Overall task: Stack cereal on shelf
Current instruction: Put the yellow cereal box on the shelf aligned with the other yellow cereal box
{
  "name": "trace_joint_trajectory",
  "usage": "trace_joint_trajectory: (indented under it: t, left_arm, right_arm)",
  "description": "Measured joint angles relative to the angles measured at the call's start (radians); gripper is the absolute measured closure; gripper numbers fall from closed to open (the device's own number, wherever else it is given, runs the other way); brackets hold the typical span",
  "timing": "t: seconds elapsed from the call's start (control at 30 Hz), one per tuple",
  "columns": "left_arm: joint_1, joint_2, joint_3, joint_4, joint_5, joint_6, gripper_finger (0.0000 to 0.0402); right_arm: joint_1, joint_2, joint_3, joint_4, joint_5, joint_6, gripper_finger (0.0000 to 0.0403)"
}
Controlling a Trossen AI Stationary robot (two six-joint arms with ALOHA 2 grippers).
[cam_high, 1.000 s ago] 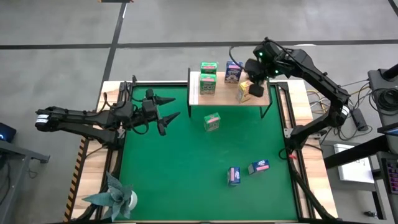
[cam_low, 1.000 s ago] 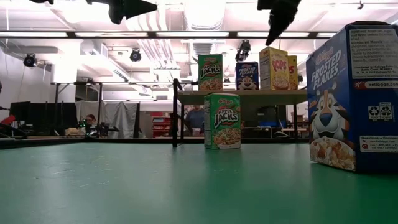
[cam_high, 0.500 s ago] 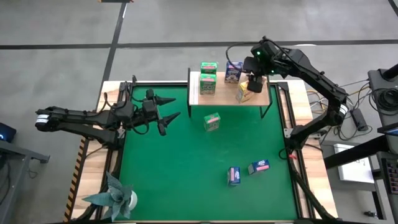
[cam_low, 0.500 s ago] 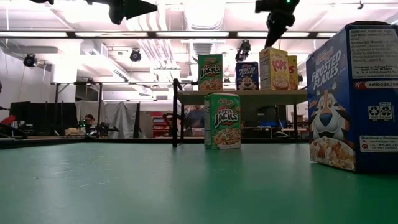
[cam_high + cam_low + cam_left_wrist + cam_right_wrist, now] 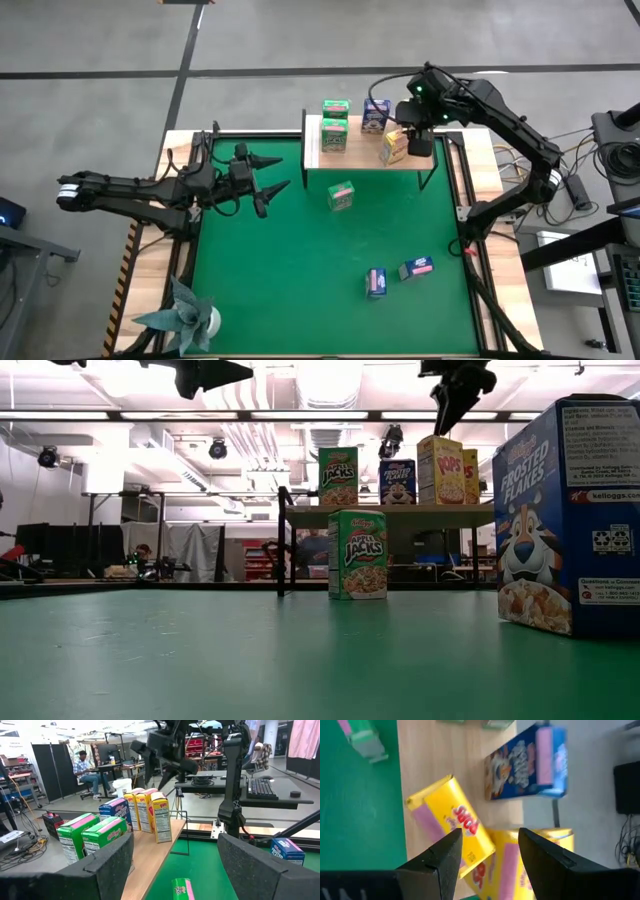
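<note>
At upper right of the high view, the right gripper (image 5: 419, 124) is parted and empty above a yellow box (image 5: 394, 147) set on the shelf (image 5: 312, 150); a floor box is judged next.

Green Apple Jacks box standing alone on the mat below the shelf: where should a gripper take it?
The green box stands upright on the mat, clear of neighbours. Probably best to come straight down from above and pinch its two broad printed faces near the top; the narrow depth suits the fingers.
</note>
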Motion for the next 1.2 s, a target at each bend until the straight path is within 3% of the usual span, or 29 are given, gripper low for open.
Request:
trace_joint_trajectory:
  t: [0.07,0.23,0.3,0.37,0.5,0.63,1.0,1.2]
  left_arm:
    - [0.0,0.0,0.0,0.0,0.0,0.0,0.0129]
    - [0.0,0.0,0.0,0.0,0.0,0.0,0.0129]
    - [0.0,0.0,0.0,-0.001,0.0,0.0,0.0129]
    - [0.0,0.0,0.0,-0.005,0.0,0.0,0.0129]
    - [0.0,0.0,0.0,-0.029,0.0,-0.002,0.0129]
    - [0.0,0.0,0.0,-0.036,0.0,-0.004,0.0129]
    - [0.0,0.0,0.0,-0.052,0.0,-0.004,0.0129]
    - [0.0,0.0,0.0,-0.068,0.0,-0.004,0.0129]
  right_arm:
    - [0.0,0.0,0.048,0.006,-0.04,0.001,0.0218]
    - [-0.006,0.0,0.171,-0.021,-0.319,0.05,0.0224]
    - [0.005,0.001,0.17,-0.047,-0.35,0.053,0.0231]
    - [0.021,0.001,0.142,-0.05,-0.323,0.025,0.024]
    - [0.025,0.008,0.106,-0.033,-0.147,-0.104,0.0252]
    - [0.023,0.017,0.075,-0.027,-0.099,-0.058,0.025]
    - [0.024,0.04,0.078,-0.061,-0.103,0.02,0.0133]
    - [0.024,0.048,0.062,-0.067,-0.103,0.033,0.0096]
